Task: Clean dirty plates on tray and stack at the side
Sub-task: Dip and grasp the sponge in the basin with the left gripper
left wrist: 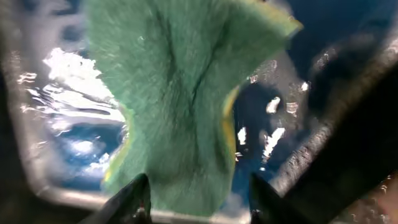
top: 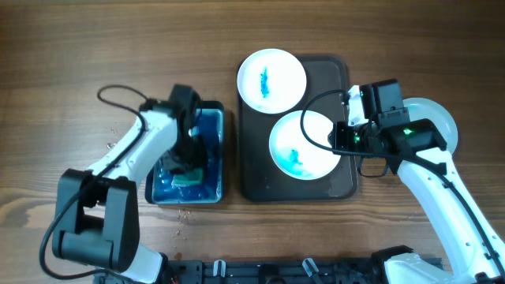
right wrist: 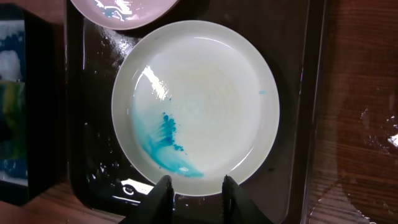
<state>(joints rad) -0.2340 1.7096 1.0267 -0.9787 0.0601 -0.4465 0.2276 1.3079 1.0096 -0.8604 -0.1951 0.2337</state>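
Now:

- The right gripper [right wrist: 197, 190] has its jaws partly open with nothing between them. They hang over the near rim of a white plate [right wrist: 205, 93] without gripping it.
- That plate lies flat in the middle of the dark tray [right wrist: 292, 155], with a blue smear on its lower left part.
- The left gripper [left wrist: 199, 193] has its jaws apart, one on each side of the near edge of a green sponge [left wrist: 180, 93]. I cannot tell whether they actually clamp it.
- The sponge is bent, with a yellow edge showing, and it sits over a basin of blue water [top: 217, 118] just left of the tray.
- A second plate [top: 271, 79], also smeared blue, sits at the tray's far left corner and overlaps its rim.
- A pale plate [top: 442, 114] rests on the bench [top: 79, 47] right of the tray, partly under the right arm.
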